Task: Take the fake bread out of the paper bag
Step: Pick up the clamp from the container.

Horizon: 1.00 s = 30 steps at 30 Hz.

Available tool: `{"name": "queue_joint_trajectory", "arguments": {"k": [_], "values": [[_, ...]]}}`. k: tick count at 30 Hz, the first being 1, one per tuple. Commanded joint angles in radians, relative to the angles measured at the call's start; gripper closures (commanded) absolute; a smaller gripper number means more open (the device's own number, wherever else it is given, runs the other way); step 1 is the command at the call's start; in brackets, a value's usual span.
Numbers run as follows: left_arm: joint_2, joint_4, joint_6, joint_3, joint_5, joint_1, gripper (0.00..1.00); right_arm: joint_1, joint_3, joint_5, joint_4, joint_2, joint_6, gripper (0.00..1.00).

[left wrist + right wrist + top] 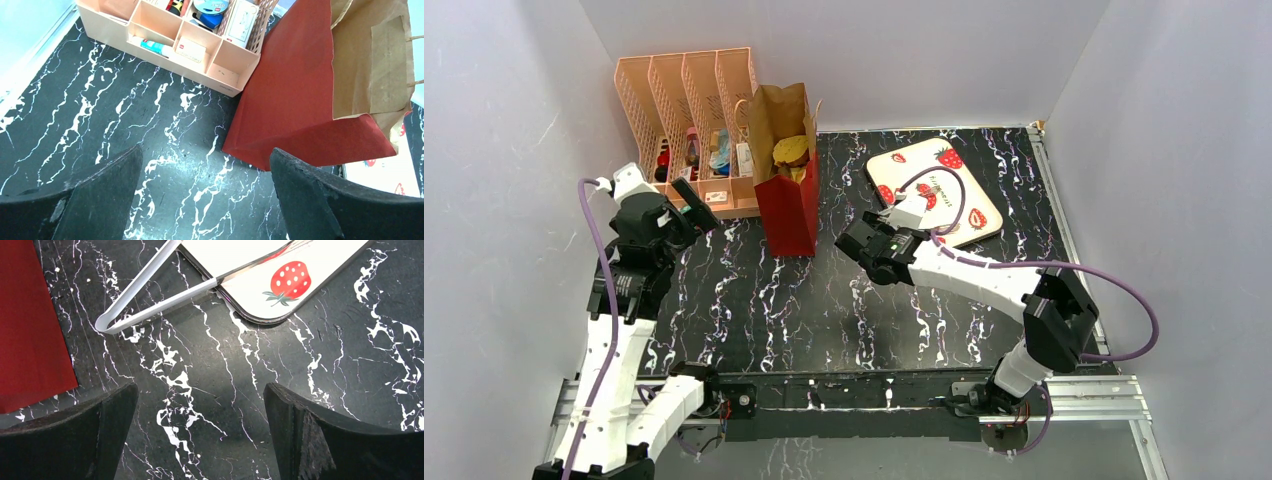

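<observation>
Jaws wide open, empty both sides: L gripper (692,203) angled down left of paper bag (786,205) holding bread (791,150), R gripper (856,243) right of it.

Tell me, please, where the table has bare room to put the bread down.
Widest bare patch: the black marble table in front of the paper bag, between the left arm and right arm. The strawberry tray is mostly free too, except white tongs lying across its edge. Crowded: the back left, where the peach organiser stands right beside the bag.
</observation>
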Motion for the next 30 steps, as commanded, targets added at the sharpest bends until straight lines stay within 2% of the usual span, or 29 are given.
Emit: {"name": "queue_joint_trajectory", "arguments": {"k": [1,4,10,20,24,30], "values": [[0.025,-0.053,0.047,0.065,0.018,-0.004,0.02,-0.005,0.018,0.036,-0.016,-0.022,0.052,0.02],[0.048,-0.032,0.054,0.086,0.035,-0.005,0.02,-0.013,0.010,-0.050,0.057,0.005,-0.007,0.02],[0.103,0.010,0.078,0.120,0.086,-0.006,0.02,-0.014,0.097,-0.127,-0.028,0.068,0.156,0.03],[0.146,0.109,0.132,0.098,0.180,-0.004,0.02,-0.111,0.113,-0.215,0.120,0.062,0.300,0.02],[0.166,0.130,0.172,0.100,0.202,-0.004,0.02,-0.134,0.203,-0.238,0.038,0.149,0.348,0.02],[0.165,0.187,0.163,0.097,0.228,-0.005,0.02,-0.148,0.296,-0.238,0.023,0.276,0.373,0.02]]}}
